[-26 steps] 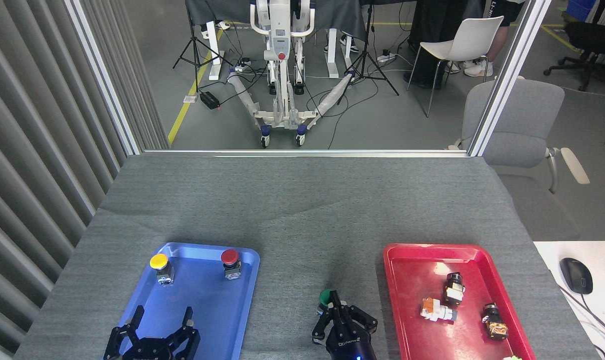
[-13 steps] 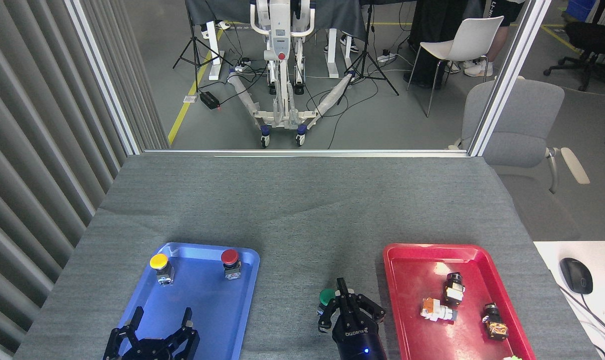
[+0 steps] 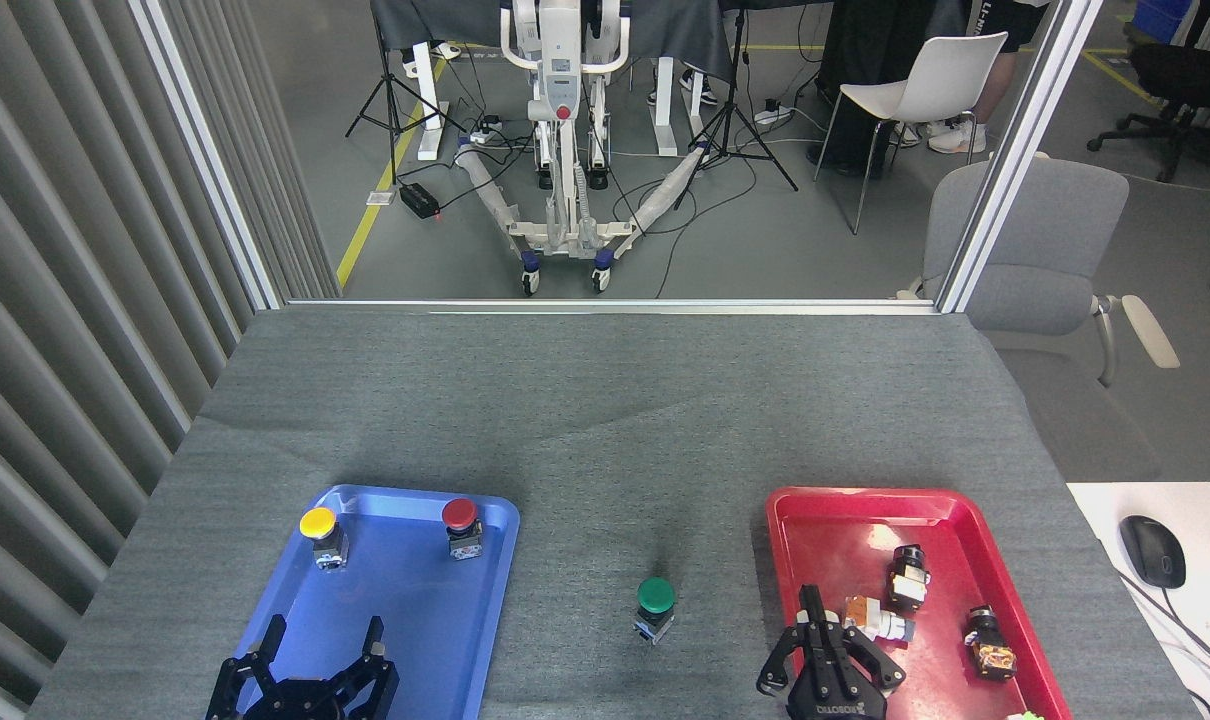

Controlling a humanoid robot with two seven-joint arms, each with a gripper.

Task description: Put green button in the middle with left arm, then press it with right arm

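Green button (image 3: 655,607) stands upright alone on the grey cloth of the tabletop (image 3: 605,420) near its front edge, between blue tray (image 3: 405,640) and red tray (image 3: 835,530), left pincer (image 3: 325,640) spread open and empty over the blue tray, right pincer (image 3: 813,607) fingers together, empty, over the red tray's front-left corner.

"ROBOTIQ" upside down on right gripper (image 3: 812,608)

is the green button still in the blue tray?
No: the green button stands upright on the grey cloth between the blue tray and the red tray, touching neither.
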